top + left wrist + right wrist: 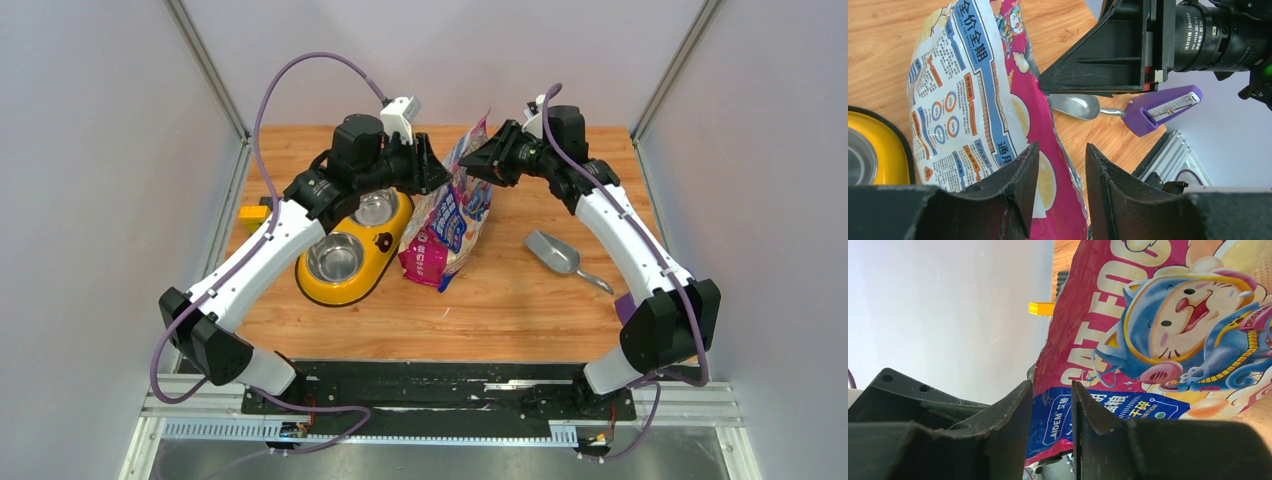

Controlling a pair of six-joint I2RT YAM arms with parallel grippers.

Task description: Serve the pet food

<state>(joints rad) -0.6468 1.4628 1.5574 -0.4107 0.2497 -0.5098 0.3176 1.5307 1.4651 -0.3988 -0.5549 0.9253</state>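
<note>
Standing slumped on the wooden worktop (510, 310) between the yellow double-bowl feeder (388, 238) and the grey plastic scoop (553, 251), the glossy pink-and-blue cat-food bag (450, 215) has both arms at its upper edge. The left fingers (1018, 185) are spread with the bag's pink side edge in the gap, not pinched. The right fingers (1013, 415) straddle the blue-banded edge at a narrow gap, and whether they press the film cannot be told. Treat the bag as soft, slippery film with loose, shifting contents: grip the flat top seam, one corner per side, and expect sag below.
</note>
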